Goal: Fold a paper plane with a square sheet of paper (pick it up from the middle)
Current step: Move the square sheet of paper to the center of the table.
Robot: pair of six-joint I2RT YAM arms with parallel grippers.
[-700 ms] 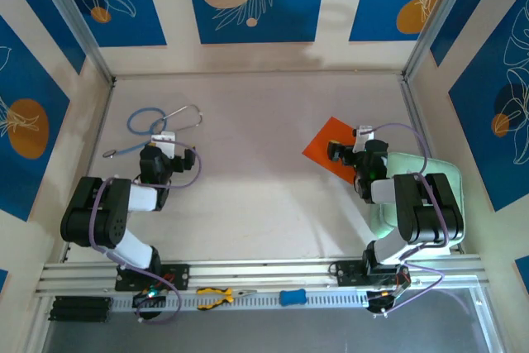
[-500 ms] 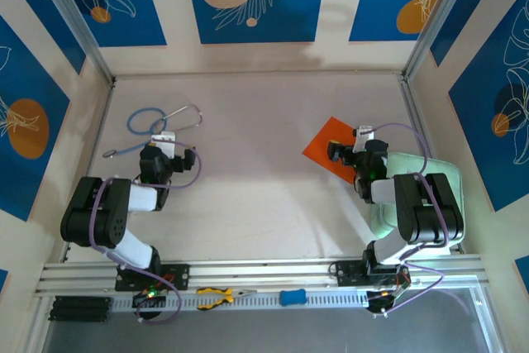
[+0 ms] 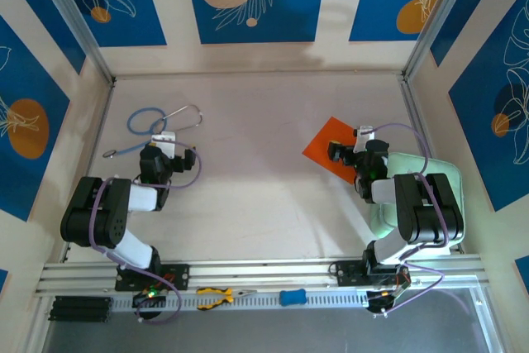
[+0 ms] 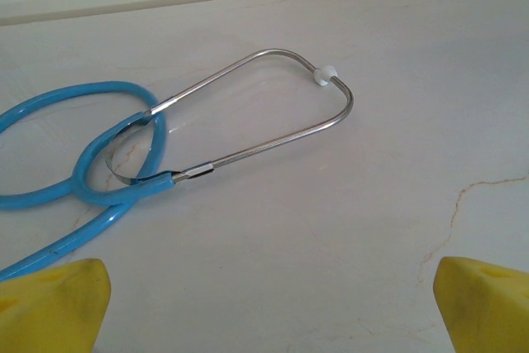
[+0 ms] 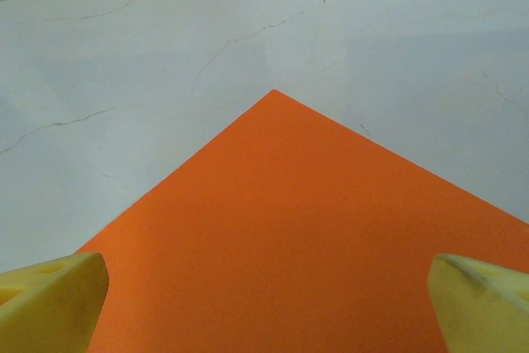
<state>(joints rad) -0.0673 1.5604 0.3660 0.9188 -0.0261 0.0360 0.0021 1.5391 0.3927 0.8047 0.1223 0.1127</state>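
Observation:
The square sheet of paper (image 3: 324, 148) is bright orange and lies flat and unfolded on the pale table, right of centre. My right gripper (image 3: 348, 145) stands open over the sheet's near right part. In the right wrist view the sheet (image 5: 297, 229) spreads between the two yellow fingertips (image 5: 51, 299), with one corner pointing away from me. My left gripper (image 3: 167, 149) is open at the left of the table, well away from the sheet, and there is bare table between its yellow fingertips (image 4: 483, 299). The paper plane is out of view.
A blue stethoscope (image 3: 163, 120) lies just beyond the left gripper, its metal tubes (image 4: 256, 105) curving across the left wrist view. A pale green pad (image 3: 417, 173) sits under the right arm. Yellow pliers (image 3: 215, 295) and a blue object (image 3: 292, 296) rest on the front rail.

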